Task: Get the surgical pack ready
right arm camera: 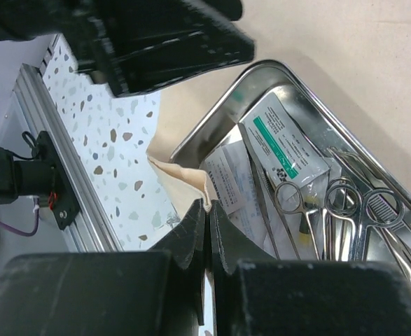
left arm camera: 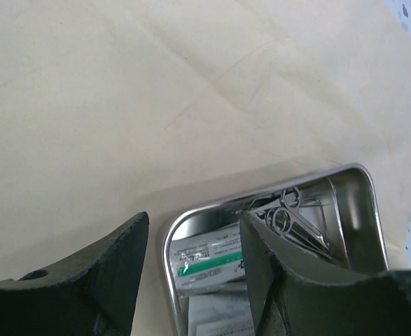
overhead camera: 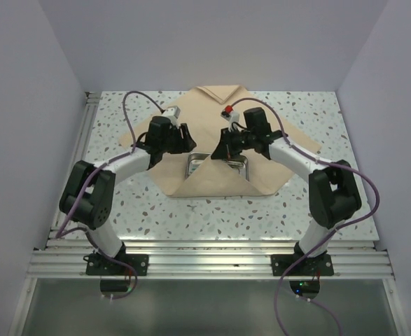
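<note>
The tan cloth sheet (overhead camera: 216,98) lies spread on the table, its near flap (overhead camera: 216,180) folded up over the steel tray (overhead camera: 191,166). Scissors (right arm camera: 290,197), forceps (right arm camera: 381,207) and a green-striped clear packet (right arm camera: 282,143) lie inside the tray (right arm camera: 226,112). My right gripper (right arm camera: 208,204) is shut on a corner of the cloth (right arm camera: 180,178) above the tray, right of centre in the top view (overhead camera: 218,152). My left gripper (left arm camera: 194,218) is open and empty. It hovers over the tray's rim (left arm camera: 167,252), with the packet (left arm camera: 209,260) and scissors (left arm camera: 289,210) below it.
The speckled table (overhead camera: 121,119) shows around the cloth. An aluminium rail (overhead camera: 205,262) runs along the near edge, and white walls close in the left, right and back. The left arm (right arm camera: 163,35) hangs close above the tray, opposite my right gripper.
</note>
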`<state>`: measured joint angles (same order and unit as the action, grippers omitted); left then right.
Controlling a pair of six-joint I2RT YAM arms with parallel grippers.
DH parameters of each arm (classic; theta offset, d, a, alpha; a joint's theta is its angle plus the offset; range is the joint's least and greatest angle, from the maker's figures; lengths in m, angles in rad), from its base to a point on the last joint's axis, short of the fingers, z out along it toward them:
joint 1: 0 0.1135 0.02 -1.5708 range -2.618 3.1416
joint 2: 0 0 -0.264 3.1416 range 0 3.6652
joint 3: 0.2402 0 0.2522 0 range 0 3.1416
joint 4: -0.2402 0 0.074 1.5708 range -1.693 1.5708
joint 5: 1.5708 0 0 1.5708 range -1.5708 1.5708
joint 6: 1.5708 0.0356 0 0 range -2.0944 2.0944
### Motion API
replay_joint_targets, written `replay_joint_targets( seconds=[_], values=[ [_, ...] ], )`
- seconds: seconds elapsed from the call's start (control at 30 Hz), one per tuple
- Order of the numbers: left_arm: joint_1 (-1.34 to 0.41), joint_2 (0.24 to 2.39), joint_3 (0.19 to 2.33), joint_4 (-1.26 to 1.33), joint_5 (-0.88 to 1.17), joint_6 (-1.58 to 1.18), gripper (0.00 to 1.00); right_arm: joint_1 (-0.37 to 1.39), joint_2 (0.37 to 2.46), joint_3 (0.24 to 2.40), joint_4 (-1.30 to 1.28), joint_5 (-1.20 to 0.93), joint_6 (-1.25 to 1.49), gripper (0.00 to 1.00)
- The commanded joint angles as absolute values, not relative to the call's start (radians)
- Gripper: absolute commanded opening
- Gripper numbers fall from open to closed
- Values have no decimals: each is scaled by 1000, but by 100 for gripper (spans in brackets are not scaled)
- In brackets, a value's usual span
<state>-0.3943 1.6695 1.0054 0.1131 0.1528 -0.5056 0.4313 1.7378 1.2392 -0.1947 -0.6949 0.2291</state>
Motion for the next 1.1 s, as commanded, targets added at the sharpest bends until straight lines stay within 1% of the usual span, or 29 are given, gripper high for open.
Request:
replay_joint_targets(
  seconds=[0.0, 0.1, 0.13, 0.2, 0.23, 0.33, 0.5, 0.67, 0.87, 1.07],
  values=[
    [-387, 1770, 1132, 81, 178, -511, 58, 420, 1727, 1308, -195, -683, 250, 0],
    [-388, 1845, 1187, 69, 205, -505, 49, 410, 1752, 1333, -193, -677, 262, 0],
    [-388, 1858, 1193, 72, 216, -502, 43, 407, 1758, 1339, -193, -675, 265, 0],
    [-388, 1887, 1207, 87, 259, -495, 38, 390, 1785, 1364, -196, -672, 278, 0],
    [-388, 1894, 1209, 95, 281, -492, 34, 384, 1796, 1373, -198, -676, 284, 0],
    [-390, 1914, 1215, 120, 354, -479, 30, 367, 1847, 1431, -225, -669, 285, 0],
    [-393, 1940, 1215, 133, 422, -462, 26, 351, 1931, 1523, -265, -680, 284, 0],
    [-402, 1950, 1216, 129, 440, -446, 26, 334, 1982, 1581, -267, -684, 291, 0],
    [-408, 1960, 1229, 107, 416, -430, 25, 328, 2054, 1656, -284, -684, 291, 0],
    [-408, 1991, 1304, 63, 377, -408, 25, 322, 2115, 1733, -308, -684, 275, 0]
  ],
)
